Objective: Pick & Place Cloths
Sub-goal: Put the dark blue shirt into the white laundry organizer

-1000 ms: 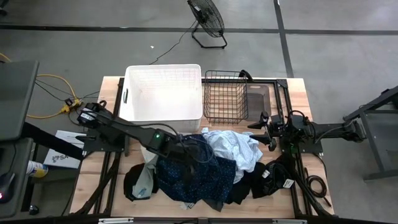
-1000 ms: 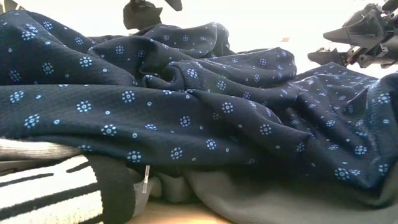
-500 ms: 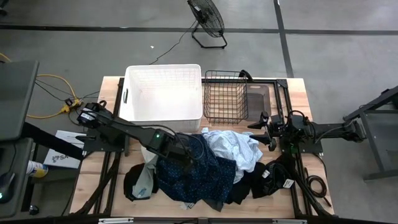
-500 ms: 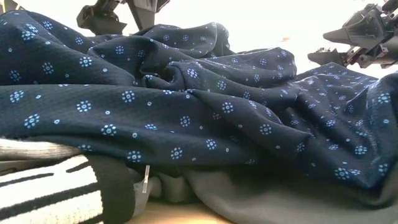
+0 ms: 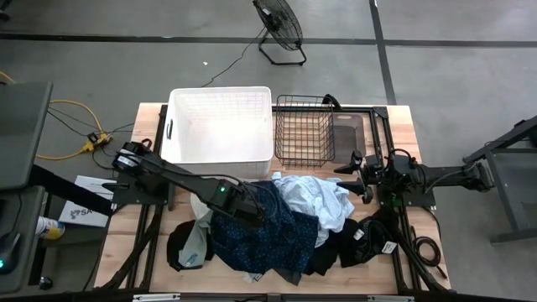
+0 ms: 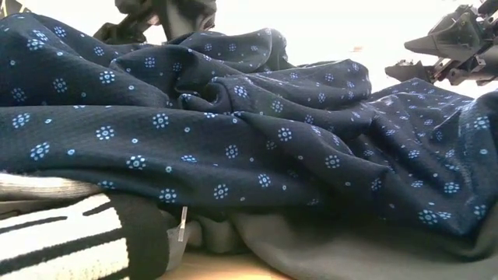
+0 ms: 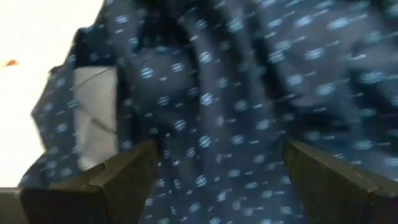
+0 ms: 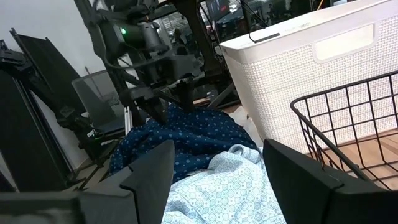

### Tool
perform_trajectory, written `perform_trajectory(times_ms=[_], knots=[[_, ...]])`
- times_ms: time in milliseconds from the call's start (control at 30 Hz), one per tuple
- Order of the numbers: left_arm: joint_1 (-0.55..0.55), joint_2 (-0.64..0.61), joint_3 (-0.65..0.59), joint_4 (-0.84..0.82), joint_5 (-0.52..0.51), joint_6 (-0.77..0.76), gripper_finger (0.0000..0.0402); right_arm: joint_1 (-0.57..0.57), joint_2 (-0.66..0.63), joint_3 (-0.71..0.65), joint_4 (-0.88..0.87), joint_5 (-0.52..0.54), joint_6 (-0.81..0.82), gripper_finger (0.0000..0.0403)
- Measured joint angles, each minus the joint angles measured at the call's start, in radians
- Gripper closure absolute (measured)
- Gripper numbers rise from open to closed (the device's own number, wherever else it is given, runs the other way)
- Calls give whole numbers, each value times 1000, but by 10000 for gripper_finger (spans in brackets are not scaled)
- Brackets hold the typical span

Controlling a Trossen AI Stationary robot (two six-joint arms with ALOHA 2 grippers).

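I've got the pile of cloths heaped in the lower middle of the overhead frame, in front of the white tub and the wire basket.

Far left of the heap there's a black piece slumped on the table top; I'm leaving it alone for now.

Next along, my left gripper is right over the navy patterned cloth, at the upper left part of that garment. Its wrist camera shows the two fingers spread wide with nothing but dotted navy fabric between them, so nothing is held yet.

That fabric looks thin and floppy, all soft ridges in the table-level picture. It should weigh next to nothing, but it will drape and may drag its neighbours up with it. I'd pinch a raised fold near the top of the mound, not a flat stretch, where the fingers could slide off.

Right of that sits the light blue cloth, crumpled and partly lying under the navy one.

Far right in the overhead picture, my right gripper waits above the table beside the basket, jaws partly apart and empty.
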Motion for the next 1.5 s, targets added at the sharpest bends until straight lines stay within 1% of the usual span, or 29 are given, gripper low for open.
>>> perform_trajectory(times_ms=[100,167,233,300,400,467,667,833,1033,1133,1233,1500], knots=[[0,22,3,24,-2,0,64,0,1,0,-4,0,0,165],[0,31,-1,-4,-1,-1,64,0,1,0,-8,0,0,165],[0,44,2,25,-1,0,64,0,1,0,-8,0,0,165],[0,51,0,6,0,-1,64,0,1,0,-9,0,0,165],[0,73,2,36,0,0,64,0,1,0,-21,0,0,165],[0,76,0,13,0,0,64,0,4,0,-22,0,0,165],[0,110,1,39,0,4,64,0,8,0,-35,0,0,165],[0,137,2,42,20,3,64,0,7,0,-39,0,0,165],[1,142,1,45,23,3,68,0,9,0,-45,0,0,165],[1,142,1,42,23,5,88,0,10,0,-47,0,0,165],[1,142,1,37,23,5,123,0,9,0,-47,0,0,165],[1,142,-5,35,25,13,253,0,9,0,-46,0,0,165]])
